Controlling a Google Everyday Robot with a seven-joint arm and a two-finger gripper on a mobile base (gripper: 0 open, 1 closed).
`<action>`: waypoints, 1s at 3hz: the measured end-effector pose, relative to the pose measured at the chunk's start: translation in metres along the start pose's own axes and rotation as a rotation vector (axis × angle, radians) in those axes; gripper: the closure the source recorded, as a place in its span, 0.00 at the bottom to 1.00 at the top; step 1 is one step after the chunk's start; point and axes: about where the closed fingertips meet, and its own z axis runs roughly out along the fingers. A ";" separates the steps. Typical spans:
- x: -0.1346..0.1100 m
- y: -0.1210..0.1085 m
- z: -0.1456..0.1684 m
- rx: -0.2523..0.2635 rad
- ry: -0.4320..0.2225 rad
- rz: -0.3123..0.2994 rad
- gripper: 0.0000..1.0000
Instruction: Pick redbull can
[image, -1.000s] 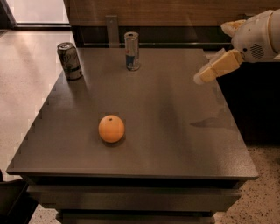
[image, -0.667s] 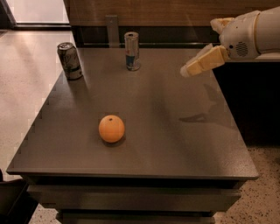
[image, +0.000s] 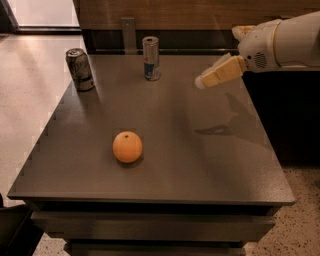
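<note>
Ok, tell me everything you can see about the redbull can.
The redbull can is tall and slim and looks like silver metal, with blue lower panels and a small red mark. It stands upright near the far edge of the table, touching only the tabletop. Whether it has been opened I cannot tell. The tool hovers above the table to the can's right, well apart from it.

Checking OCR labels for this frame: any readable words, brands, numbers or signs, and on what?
Nothing legible.
redbull can: blue panels, red mark; lettering too small to read.
dark can: white script, too blurred to read.
gripper, above the right rear part of the table: no markings.
</note>
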 end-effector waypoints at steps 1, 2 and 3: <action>0.000 0.004 0.043 0.033 -0.005 0.032 0.00; -0.002 0.004 0.072 0.041 -0.019 0.043 0.00; -0.001 -0.008 0.096 0.046 -0.063 0.059 0.00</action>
